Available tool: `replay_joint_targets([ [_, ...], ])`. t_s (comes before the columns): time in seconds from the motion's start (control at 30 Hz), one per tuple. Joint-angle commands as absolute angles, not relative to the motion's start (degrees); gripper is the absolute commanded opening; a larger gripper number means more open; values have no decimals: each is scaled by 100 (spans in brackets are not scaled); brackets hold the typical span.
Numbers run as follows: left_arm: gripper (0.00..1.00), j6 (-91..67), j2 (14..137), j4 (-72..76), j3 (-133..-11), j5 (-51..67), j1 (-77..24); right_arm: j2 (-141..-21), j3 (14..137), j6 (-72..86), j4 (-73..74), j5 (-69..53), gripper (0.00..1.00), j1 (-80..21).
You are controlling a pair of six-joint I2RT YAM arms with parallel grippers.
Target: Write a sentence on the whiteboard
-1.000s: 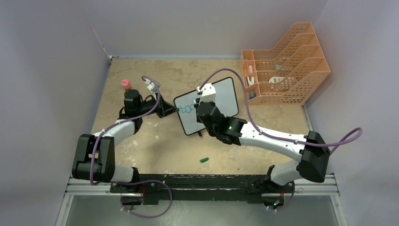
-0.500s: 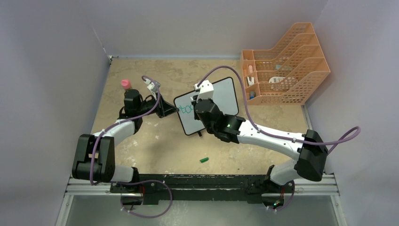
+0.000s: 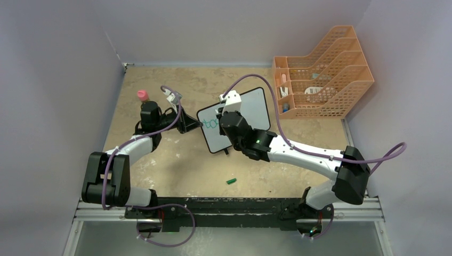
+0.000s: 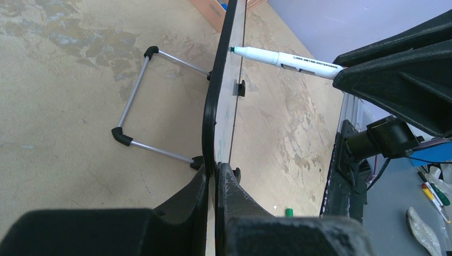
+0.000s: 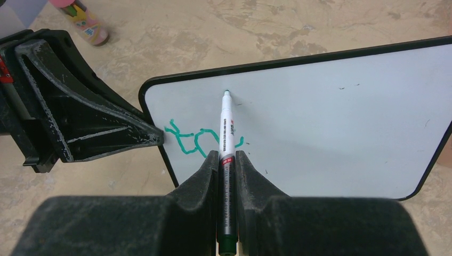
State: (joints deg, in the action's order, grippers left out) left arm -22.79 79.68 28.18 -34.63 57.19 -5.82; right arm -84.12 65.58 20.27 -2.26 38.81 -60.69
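Observation:
The whiteboard point(image 3: 255, 106) point(image 5: 330, 122) stands tilted mid-table, white with a thin black frame, seen edge-on in the left wrist view point(image 4: 224, 90). My left gripper point(image 3: 198, 126) point(image 4: 215, 172) is shut on its left edge. Green letters point(image 5: 194, 141) sit near that edge. My right gripper point(image 3: 220, 114) point(image 5: 227, 156) is shut on a white marker point(image 5: 226, 133) point(image 4: 282, 58) with a green tip. The tip touches the board near its top edge, above the letters.
An orange mesh file rack point(image 3: 322, 72) stands at the back right. A pink-capped bottle point(image 3: 142, 95) point(image 5: 85, 24) stands at the left. A green marker cap point(image 3: 231, 181) point(image 4: 288, 212) lies on the table near the front. The board's wire stand point(image 4: 136, 104) juts out behind it.
My right gripper has shifted slightly left and toward the board's top edge with the marker. The left gripper and the whiteboard have stayed in place.

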Motion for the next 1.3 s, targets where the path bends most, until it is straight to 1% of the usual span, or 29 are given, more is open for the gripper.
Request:
replay_joint_targets([
  [0.0, 0, -1987, 7849, 2913, -3639, 5788, -643, -8398, 6727, 2066, -235, 3854, 0, -6012],
  [1.27, 0, -1978, 7831, 2880, -3639, 5786, -643, -8164, 6275, 2648, 299, 3784, 0, -6012],
])
